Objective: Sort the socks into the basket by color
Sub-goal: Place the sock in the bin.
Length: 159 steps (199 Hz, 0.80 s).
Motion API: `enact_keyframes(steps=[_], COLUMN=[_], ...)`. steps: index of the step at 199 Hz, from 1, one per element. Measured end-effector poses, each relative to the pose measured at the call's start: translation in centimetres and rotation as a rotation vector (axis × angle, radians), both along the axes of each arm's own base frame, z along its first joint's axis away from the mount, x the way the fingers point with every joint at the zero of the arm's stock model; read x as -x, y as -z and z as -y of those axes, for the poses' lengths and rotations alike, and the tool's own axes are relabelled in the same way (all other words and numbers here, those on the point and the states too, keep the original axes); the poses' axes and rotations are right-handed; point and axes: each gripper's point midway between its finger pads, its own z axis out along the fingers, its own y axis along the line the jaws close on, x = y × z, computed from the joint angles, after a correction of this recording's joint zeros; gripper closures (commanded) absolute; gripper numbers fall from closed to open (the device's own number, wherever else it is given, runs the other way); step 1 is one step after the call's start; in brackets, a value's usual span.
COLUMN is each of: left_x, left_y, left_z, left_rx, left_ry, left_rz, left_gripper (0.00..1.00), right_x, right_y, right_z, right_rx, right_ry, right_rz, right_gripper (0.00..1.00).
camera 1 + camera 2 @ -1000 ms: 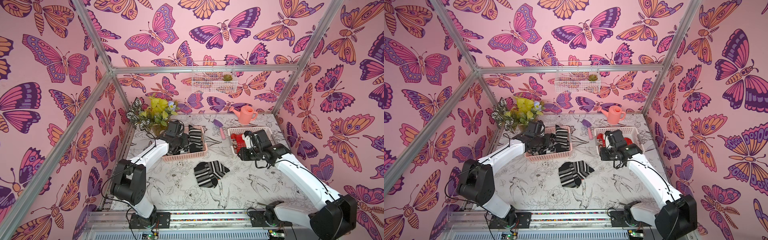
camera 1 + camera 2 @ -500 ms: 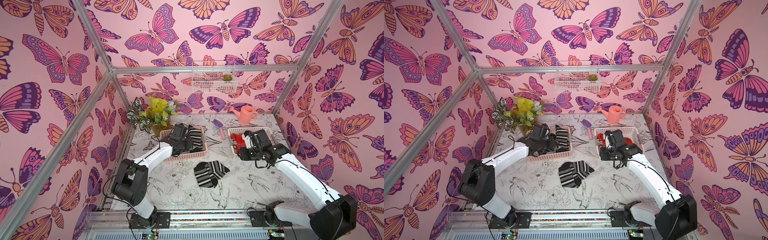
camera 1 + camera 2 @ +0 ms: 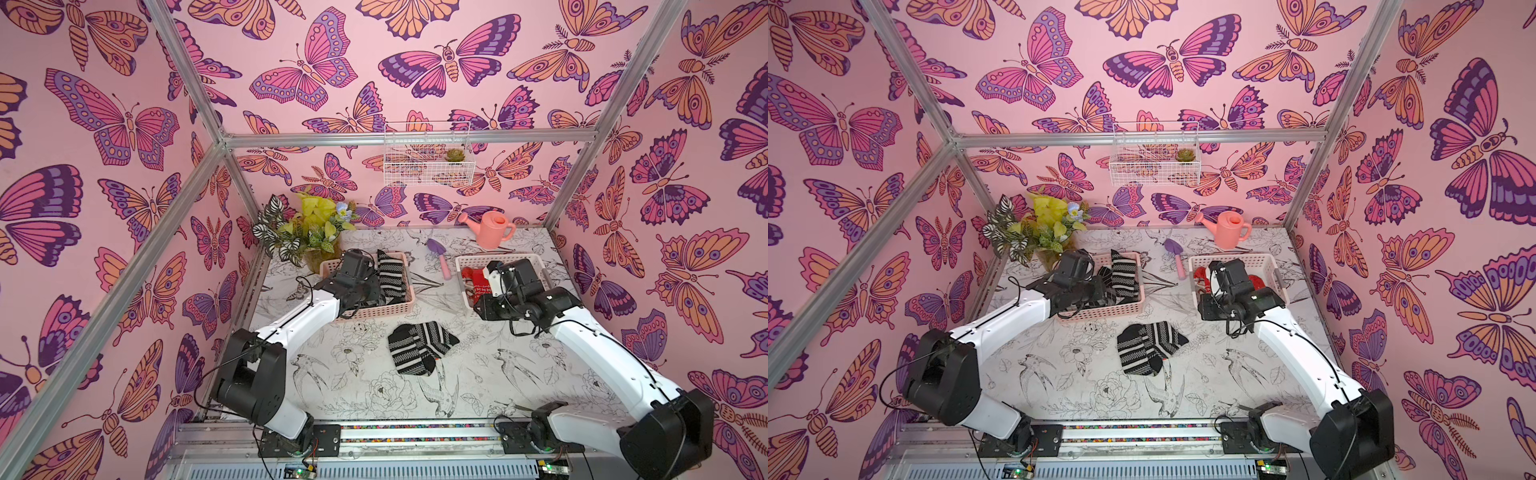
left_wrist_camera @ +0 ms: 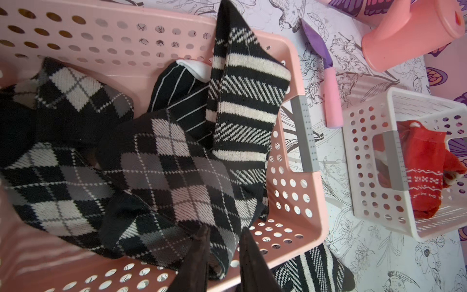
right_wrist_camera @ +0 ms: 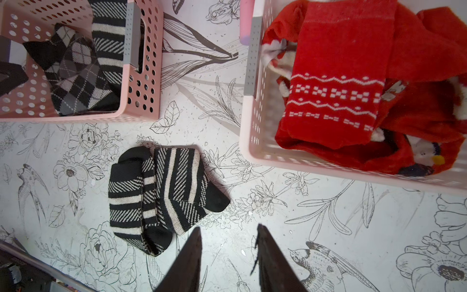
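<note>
Jaws on the left gripper point(image 4: 223, 231) stand apart, tips lowered into the pink basket point(image 4: 321, 199). The edge of a black-and-grey argyle sock point(image 4: 177, 172) lies in the gap, and I see no pinch on the fabric. I note a second argyle sock point(image 4: 58, 187) beside it and a pinstriped sock point(image 4: 177, 93) behind it. A striped sock point(image 4: 242, 101) is draped up over the far rim. All four are dark, and all are inside this basket on my left side.

On the right gripper point(image 5: 228, 227) the fingers point(image 5: 267, 255) are likewise parted. They hang over bare table point(image 5: 328, 227) with nothing between them, just beside the near wall of the pale basket point(image 5: 252, 141). That basket holds the red socks point(image 5: 341, 75); the top one carries white patterned bands.

A folded heap of black-and-white striped socks point(image 5: 161, 194) remains outside both baskets. In both top views it lies on the table between the two baskets, on the side nearer the arm bases point(image 3: 419, 347).

Further back I record a purple trowel point(image 3: 440, 257) between the baskets, a pink watering can point(image 3: 490, 228) and a potted plant point(image 3: 307, 232) at the rear.
</note>
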Motion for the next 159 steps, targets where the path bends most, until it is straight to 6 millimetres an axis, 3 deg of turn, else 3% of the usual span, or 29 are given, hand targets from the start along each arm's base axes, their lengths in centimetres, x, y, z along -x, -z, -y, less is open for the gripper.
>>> enact_keyframes(steps=[77,126,159], left_x=[0.6,1.5,3.2], left_y=[-0.2,0.0,-0.5], left_z=[-0.1,1.2,2.2], left_rx=[-0.006,-0.01,-0.021], left_ry=[0.002,0.039,0.073], left_rz=[-0.007,-0.017,-0.026], left_gripper=[0.76,0.75,0.72], right_x=[0.2,0.2,0.3], right_y=[-0.1,-0.3,-0.3], right_z=[-0.4,-0.4,-0.5], right_rx=[-0.02,-0.024,-0.028], right_ry=[-0.014,-0.015,-0.018], right_rz=[-0.007,-0.002,-0.003], right_gripper=[0.61,0.61,0.61])
